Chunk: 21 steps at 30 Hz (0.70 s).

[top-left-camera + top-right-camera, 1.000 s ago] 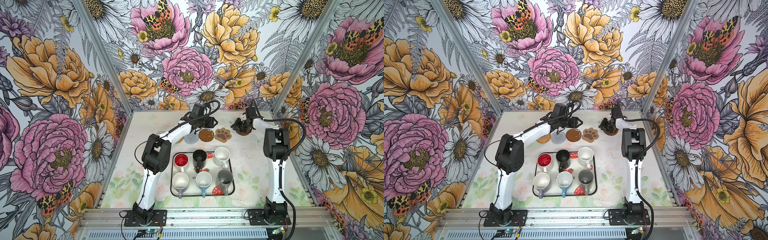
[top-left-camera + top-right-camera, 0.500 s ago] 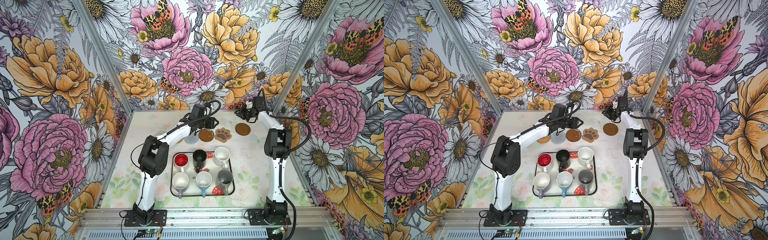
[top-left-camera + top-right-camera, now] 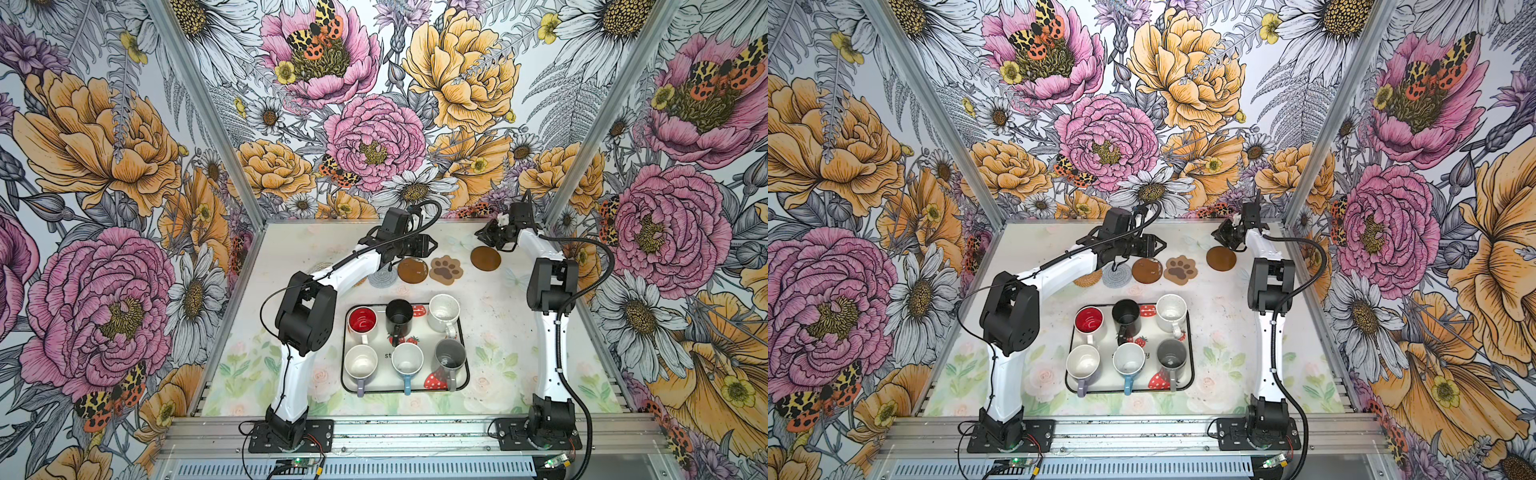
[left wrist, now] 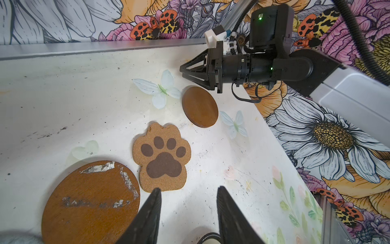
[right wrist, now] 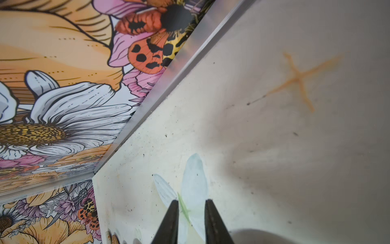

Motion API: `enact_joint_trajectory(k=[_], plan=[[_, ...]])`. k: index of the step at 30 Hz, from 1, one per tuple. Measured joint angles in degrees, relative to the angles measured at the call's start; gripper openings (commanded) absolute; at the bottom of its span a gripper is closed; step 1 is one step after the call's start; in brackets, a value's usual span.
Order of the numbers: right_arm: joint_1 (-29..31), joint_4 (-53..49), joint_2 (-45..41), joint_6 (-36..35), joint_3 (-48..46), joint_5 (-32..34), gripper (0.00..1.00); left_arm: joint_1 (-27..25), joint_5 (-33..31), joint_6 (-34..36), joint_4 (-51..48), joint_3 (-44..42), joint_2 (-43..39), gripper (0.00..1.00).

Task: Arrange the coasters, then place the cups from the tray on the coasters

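Note:
A row of coasters lies at the back of the table: woven rattan (image 3: 1088, 277), grey spiral (image 3: 380, 277), a scuffed brown disc (image 3: 412, 270), the paw coaster (image 3: 446, 269) and a second brown disc (image 3: 485, 258). My left gripper (image 4: 188, 190) hovers open and empty over bare table beside the paw coaster (image 4: 162, 156). My right gripper (image 3: 482, 237) hangs above the table behind the right disc, its jaws a narrow gap apart with nothing between them (image 5: 191, 201). Several cups stand on the strawberry tray (image 3: 344, 374): red-inside (image 3: 362, 321), black (image 3: 399, 318), speckled white (image 3: 444, 309), lilac, light blue and grey.
Flowered walls with metal rails close in the table at the back and both sides. The left arm's forearm (image 3: 353, 266) crosses above the rattan coaster and hides part of it. Printed butterflies and an orange cross mark (image 5: 299, 80) are on the tabletop.
My right gripper has lifted off the right brown disc and drawn back toward the rear wall, leaving the disc flat on the table. The left gripper has barely moved.

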Motion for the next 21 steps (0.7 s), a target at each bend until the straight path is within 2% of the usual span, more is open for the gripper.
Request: enact_joint_trajectory(k=[15,21], plan=[[-1.81,-1.07,-5.16,-4.55,-10.03,1.75,0.24,-0.13,0.0,-0.02,0.13,-0.81,-0.48,0.45],[-1.97,-2.4,-9.88,-7.13,-16.85,3.21,0.25,-0.37,0.0,0.0,0.28,-1.53,-1.53,0.45]])
